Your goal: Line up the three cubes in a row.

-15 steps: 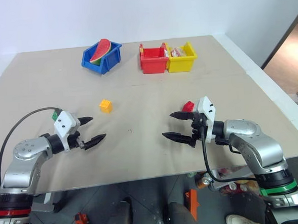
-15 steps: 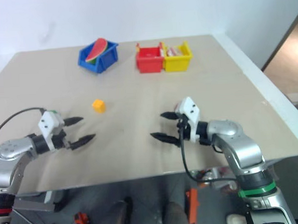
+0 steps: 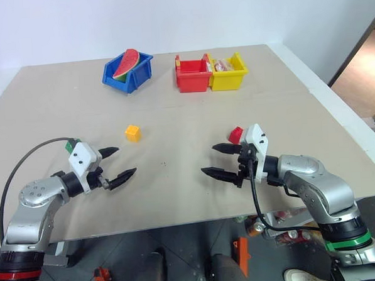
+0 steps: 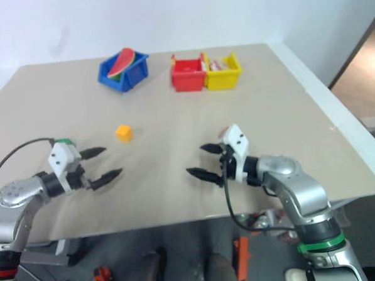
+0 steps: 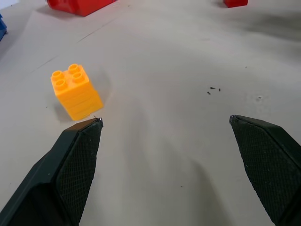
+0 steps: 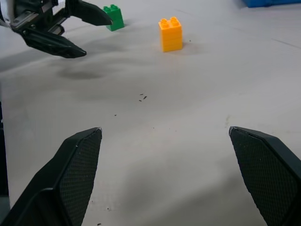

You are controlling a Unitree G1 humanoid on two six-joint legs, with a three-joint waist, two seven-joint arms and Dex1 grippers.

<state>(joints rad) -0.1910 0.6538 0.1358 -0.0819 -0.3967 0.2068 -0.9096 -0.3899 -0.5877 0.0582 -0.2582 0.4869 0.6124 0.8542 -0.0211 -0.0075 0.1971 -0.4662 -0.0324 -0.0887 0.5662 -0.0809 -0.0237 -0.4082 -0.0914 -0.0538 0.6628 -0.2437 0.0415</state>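
My left gripper (image 3: pixel 118 163) hangs wide open over the table (image 3: pixel 174 122), green block (image 6: pixel 113 17) tucked just behind it and the orange-yellow block (image 3: pixel 132 132) a bit further up. My right gripper (image 3: pixel 219 160) is spread wide too, with the red block (image 3: pixel 236 135) right behind it.

No text, label, brand, number or sign can be read on any object in these views.
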